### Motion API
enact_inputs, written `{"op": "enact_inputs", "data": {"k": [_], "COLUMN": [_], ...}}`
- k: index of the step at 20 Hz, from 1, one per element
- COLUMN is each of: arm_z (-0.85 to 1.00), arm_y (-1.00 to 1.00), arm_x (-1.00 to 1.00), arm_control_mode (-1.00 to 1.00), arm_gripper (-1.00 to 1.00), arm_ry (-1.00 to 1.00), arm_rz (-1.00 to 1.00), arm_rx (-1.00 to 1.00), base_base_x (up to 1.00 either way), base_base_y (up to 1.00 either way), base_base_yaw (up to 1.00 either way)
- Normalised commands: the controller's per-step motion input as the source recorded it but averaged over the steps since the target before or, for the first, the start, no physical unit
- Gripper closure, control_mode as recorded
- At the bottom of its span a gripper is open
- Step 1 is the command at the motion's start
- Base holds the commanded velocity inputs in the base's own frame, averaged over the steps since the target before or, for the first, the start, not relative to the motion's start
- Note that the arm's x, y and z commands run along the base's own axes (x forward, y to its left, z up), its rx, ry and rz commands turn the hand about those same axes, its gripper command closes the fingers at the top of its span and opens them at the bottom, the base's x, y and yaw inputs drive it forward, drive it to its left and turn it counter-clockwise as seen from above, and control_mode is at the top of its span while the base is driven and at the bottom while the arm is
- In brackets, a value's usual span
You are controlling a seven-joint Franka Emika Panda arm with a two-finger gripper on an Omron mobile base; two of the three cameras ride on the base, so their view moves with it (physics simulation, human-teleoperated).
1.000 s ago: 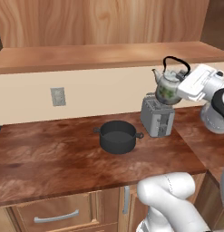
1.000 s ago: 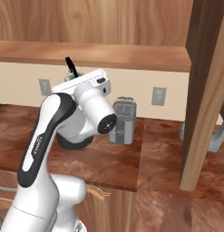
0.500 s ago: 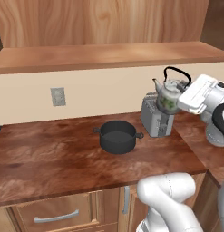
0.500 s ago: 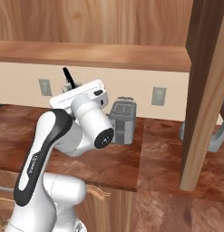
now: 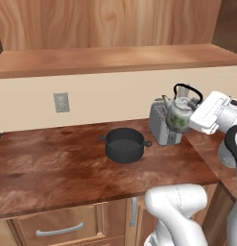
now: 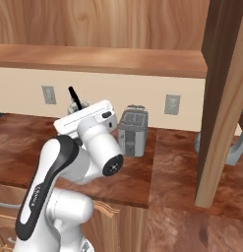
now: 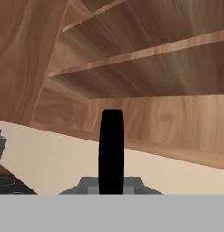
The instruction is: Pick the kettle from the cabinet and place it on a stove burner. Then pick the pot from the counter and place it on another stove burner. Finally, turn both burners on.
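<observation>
my fingers [image 5: 191, 111] are clamped on the kettle [image 5: 178, 114] by its thin black handle [image 7: 111, 152], so it hangs upright in the air just beside the toaster [image 5: 164, 126], out of the cabinet [image 5: 110, 57] and ready for a burner. the pot [image 5: 124, 144] sits lidless and empty on the tabletop [image 5: 57, 168], waiting its turn.

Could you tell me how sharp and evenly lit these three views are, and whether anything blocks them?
Left base view: sharp, flat light, soft shadow under the pot. Right base view: equally sharp; the arm hides most of the kettle. Hand view: the kettle's black handle stands close up the middle; cabinet boards behind look soft.
</observation>
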Motion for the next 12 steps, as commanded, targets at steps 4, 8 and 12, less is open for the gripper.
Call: {"op": "enact_inputs", "data": {"k": [4,8,12], "arm_z": [-0.30,-0.13,0.00], "arm_y": [0.00,0.00,0.00], "arm_x": [-0.12,-0.04,0.00], "arm_control_mode": [-1.00,-1.00,-1.00], "arm_gripper": [1.00,1.00,1.00], "arm_ry": [0.05,0.06,0.00], "arm_rz": [0.00,0.00,0.00], "arm_rx": [-0.01,0.00,0.00], "base_base_x": [0.00,0.00,0.00], "base_base_y": [0.00,0.00,0.00], "base_base_yaw": [0.00,0.00,0.00]}}
